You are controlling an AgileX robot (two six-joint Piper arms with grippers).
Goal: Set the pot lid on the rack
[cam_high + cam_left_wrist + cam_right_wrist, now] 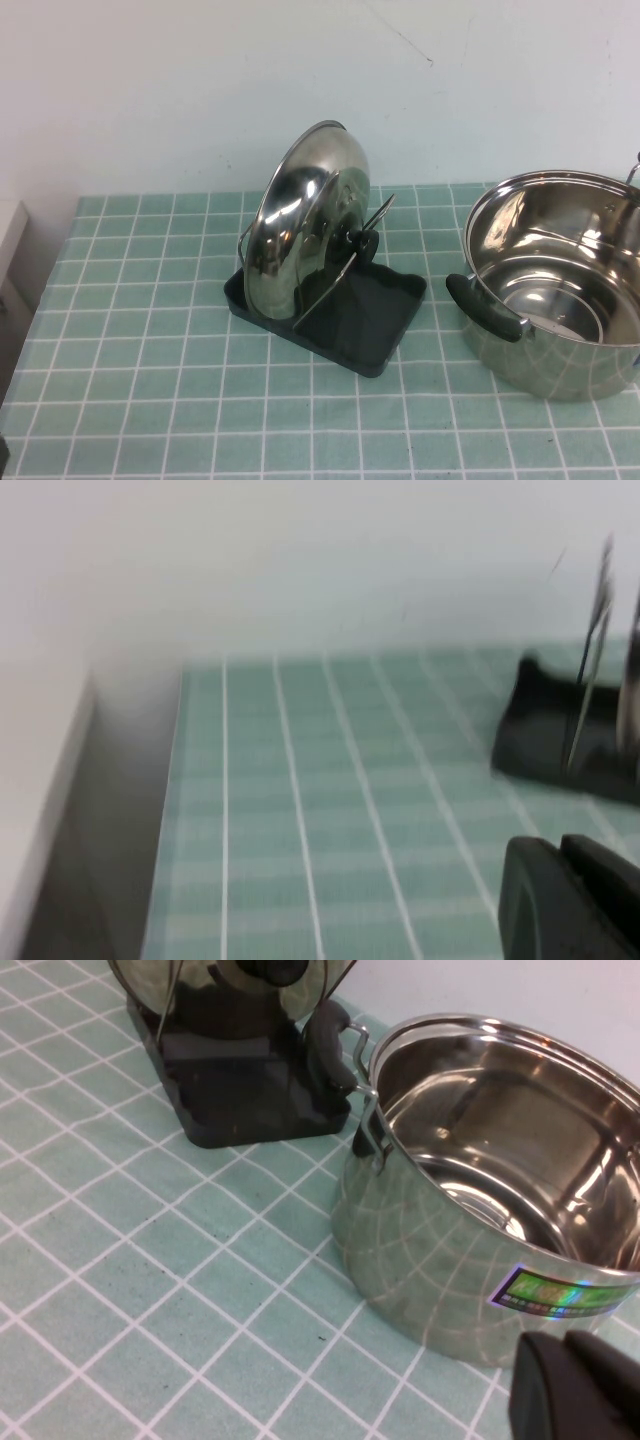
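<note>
The shiny steel pot lid (305,225) stands on edge in the rack (385,310), leaning between its wire loops, with its black knob facing the pot. In the right wrist view the lid (150,985) and the rack (250,1090) show at the far side. In the left wrist view only an end of the rack (545,735) and its wires show. My left gripper (563,845) is shut and empty, low over the table to the left of the rack. My right gripper (566,1340) is shut and empty, close in front of the pot. Only a sliver of my left gripper shows in the high view.
The deep steel pot (560,280) with black side handles stands open to the right of the rack, and also shows in the right wrist view (500,1190). A green checked cloth (150,380) covers the table. A white wall stands behind, and a white ledge (40,780) runs along the left edge.
</note>
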